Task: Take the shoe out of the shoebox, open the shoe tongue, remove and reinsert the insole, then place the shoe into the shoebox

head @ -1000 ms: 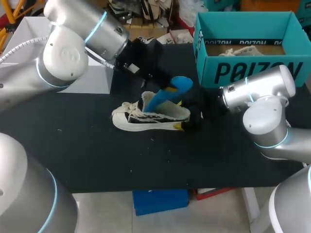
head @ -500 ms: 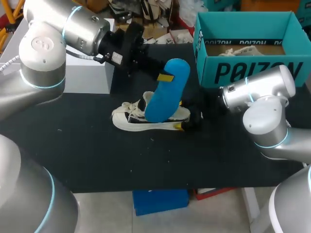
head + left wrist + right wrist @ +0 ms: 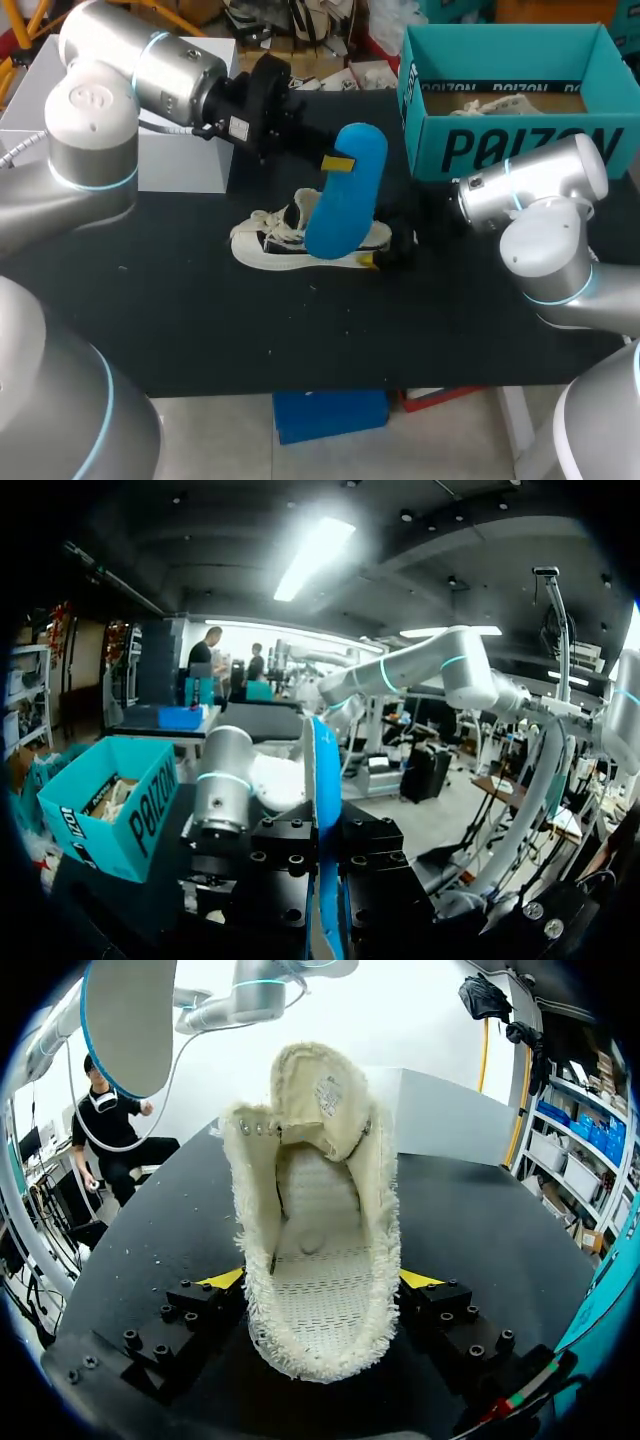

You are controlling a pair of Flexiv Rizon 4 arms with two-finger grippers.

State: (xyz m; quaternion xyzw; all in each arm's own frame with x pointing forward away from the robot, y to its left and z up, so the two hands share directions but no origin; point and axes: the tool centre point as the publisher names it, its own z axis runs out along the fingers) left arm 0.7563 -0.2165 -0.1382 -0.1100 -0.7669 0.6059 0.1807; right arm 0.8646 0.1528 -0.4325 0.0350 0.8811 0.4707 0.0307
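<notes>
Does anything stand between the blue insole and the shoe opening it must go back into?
Nothing visible does. The left gripper holds the insole over the shoe, whose opening is empty, the tongue folded back.

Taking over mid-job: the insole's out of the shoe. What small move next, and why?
Probably lower the left pincer so the insole's lower end enters the shoe: it hangs above the opening, the tongue is folded back, and the right pincer clamps the shoe steady.
</notes>
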